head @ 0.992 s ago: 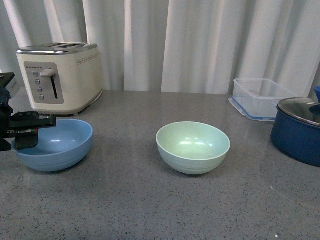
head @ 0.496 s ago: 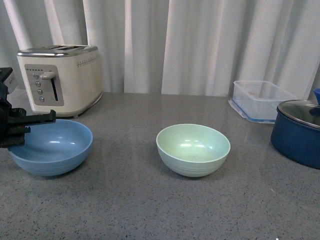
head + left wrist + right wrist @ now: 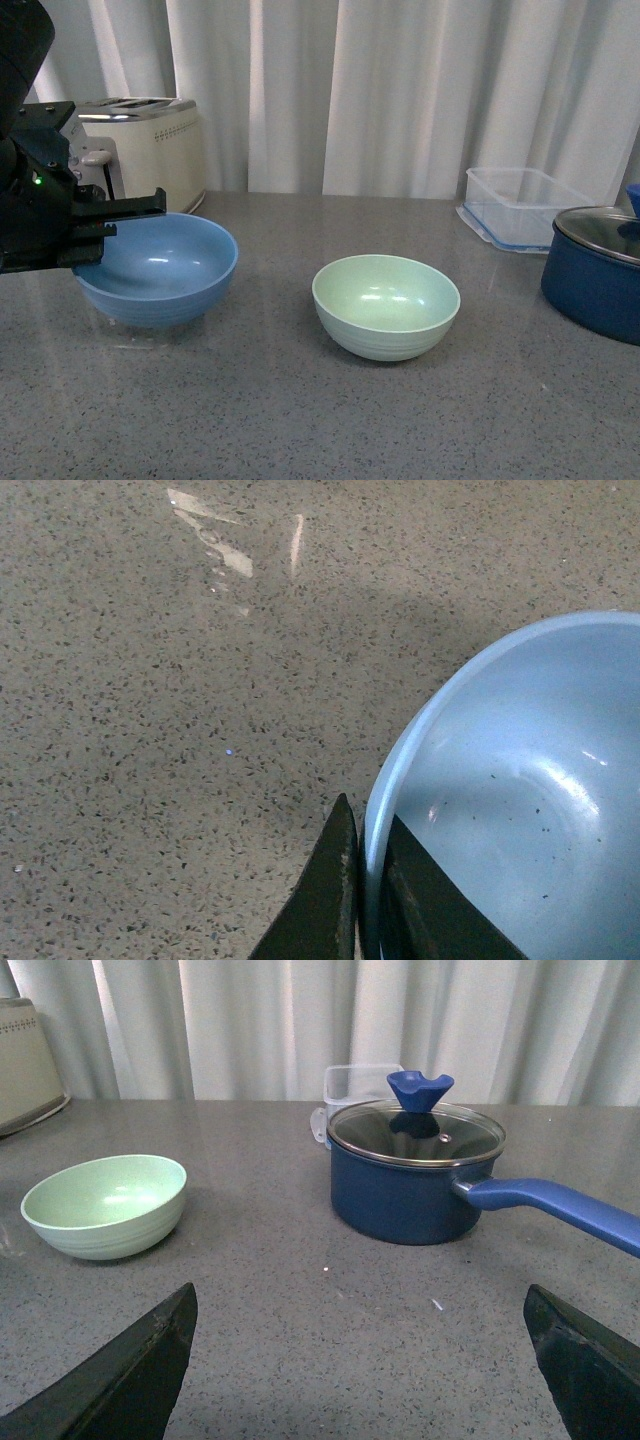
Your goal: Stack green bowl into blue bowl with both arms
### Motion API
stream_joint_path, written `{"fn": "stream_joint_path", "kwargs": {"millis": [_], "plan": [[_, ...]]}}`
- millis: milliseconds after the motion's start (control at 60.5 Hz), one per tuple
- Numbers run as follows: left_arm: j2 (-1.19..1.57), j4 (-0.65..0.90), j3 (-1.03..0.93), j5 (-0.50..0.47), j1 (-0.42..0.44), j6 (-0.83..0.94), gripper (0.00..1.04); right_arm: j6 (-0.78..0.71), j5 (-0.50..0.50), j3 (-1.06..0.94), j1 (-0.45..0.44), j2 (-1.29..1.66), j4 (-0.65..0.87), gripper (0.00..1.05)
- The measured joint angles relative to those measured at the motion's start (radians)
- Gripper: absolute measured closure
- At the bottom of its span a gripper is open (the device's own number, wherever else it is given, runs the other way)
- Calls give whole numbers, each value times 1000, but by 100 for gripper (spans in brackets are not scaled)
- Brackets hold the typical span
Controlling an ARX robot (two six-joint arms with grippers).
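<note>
The blue bowl [image 3: 158, 268] hangs a little above the grey counter at the left, its shadow under it. My left gripper [image 3: 110, 222] is shut on its left rim. The left wrist view shows the two black fingers [image 3: 328, 900] pinching the rim of the blue bowl [image 3: 510, 810], one inside and one outside. The green bowl [image 3: 386, 304] stands upright on the counter at the middle, apart from the blue bowl; it also shows in the right wrist view [image 3: 105, 1205]. My right gripper [image 3: 365, 1380] is open and empty, low over the counter, out of the front view.
A cream toaster [image 3: 150, 150] stands at the back left behind the left arm. A clear plastic container [image 3: 522, 203] and a dark navy pot with glass lid [image 3: 598, 268] stand at the right; the pot [image 3: 415, 1175] has a long blue handle. White curtains hang behind.
My left gripper has lifted the blue bowl off the counter and carried it to the right, towards the green bowl. The green bowl has not moved.
</note>
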Motion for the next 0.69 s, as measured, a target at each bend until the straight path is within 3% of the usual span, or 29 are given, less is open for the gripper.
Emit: {"fn": "stream_joint_path", "kwargs": {"millis": [694], "plan": [[105, -7, 80, 2, -87, -65, 101, 0, 0, 0, 0, 0, 0, 10]]}}
